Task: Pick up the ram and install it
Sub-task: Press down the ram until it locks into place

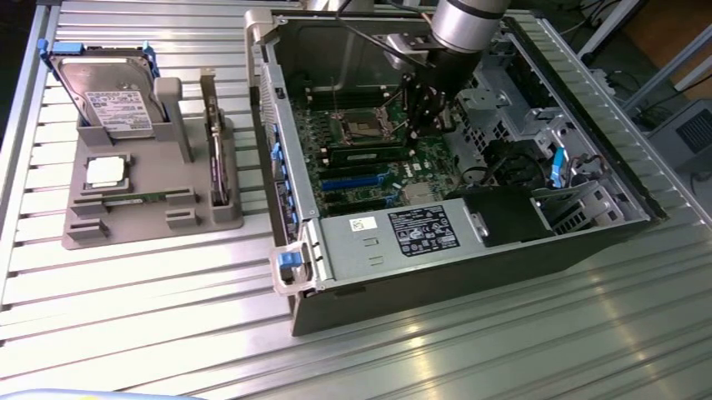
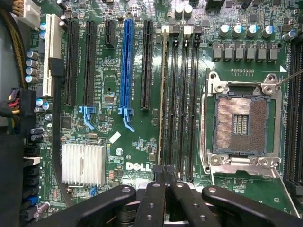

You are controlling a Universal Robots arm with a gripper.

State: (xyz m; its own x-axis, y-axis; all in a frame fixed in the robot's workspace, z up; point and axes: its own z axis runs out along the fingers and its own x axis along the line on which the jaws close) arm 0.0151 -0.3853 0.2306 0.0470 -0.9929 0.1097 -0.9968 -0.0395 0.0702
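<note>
The ram (image 2: 163, 94) shows as a thin, straight, pale green edge. It stands on edge in the long dark memory slot farthest from the square metal-framed processor socket (image 2: 240, 124), on the side toward the blue plastic expansion slot (image 2: 126, 66). The gripper (image 2: 164, 171) has matte black, ribbed fingers (image 2: 155, 198) pressed together. Their tips sit right at the near end of the ram's edge, beside the socket's corner on the glossy green motherboard (image 2: 137, 137).
</note>
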